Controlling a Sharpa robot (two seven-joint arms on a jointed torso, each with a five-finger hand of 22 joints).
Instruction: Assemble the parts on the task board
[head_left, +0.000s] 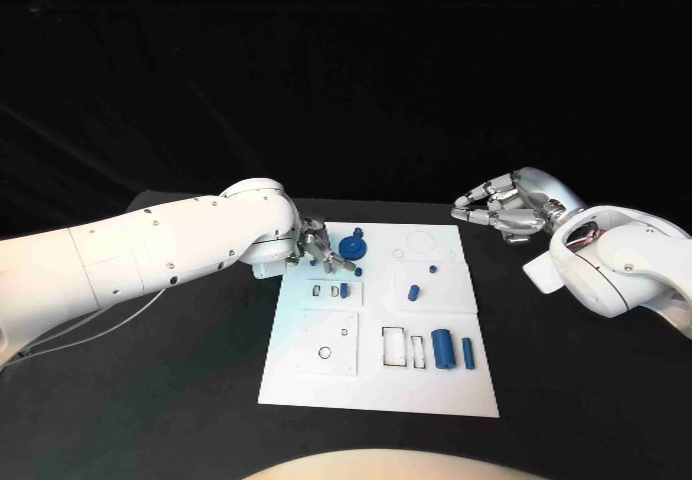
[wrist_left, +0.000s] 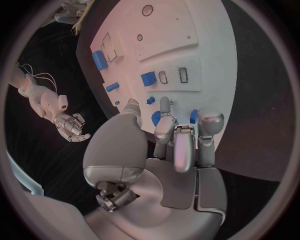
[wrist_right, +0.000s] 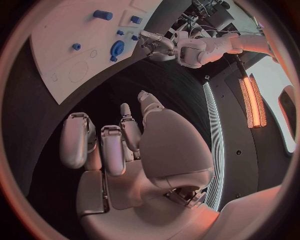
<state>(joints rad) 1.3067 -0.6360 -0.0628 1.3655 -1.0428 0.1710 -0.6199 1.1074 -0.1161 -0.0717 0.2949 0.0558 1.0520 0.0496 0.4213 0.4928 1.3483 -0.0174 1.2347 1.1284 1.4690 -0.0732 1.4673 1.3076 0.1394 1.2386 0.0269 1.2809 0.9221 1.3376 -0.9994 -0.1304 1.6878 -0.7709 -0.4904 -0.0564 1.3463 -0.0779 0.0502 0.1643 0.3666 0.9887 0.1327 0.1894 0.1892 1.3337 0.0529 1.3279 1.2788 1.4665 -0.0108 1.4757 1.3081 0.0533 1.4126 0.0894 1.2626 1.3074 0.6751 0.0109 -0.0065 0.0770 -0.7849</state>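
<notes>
Board: white task board (head_left: 378, 375) lies in the middle of the black tabletop (head_left: 577, 380), long side running from 12 to 6 o'clock in the head view.
Parts: large blue round part (head_left: 355, 246) stands near the board's 11 o'clock corner; a small blue peg (head_left: 431, 268) and a short blue cylinder (head_left: 413, 293) lie toward the middle; two blue cylinders, a thick one (head_left: 444, 349) and a thin one (head_left: 467, 351), lie side by side at about 4 o'clock.
Left hand: left hand (head_left: 320, 250) reaches over the board's 10 o'clock edge, fingertips just beside the large blue round part; the left wrist view shows its fingers (wrist_left: 175, 137) extended and close together over the blue pieces, but I cannot tell whether anything is pinched.
Right hand: right hand (head_left: 498, 210) hovers off the board at 1 o'clock, above the tabletop; its fingers (wrist_right: 112, 147) are curled, thumb and fingertip nearly together, holding nothing.
</notes>
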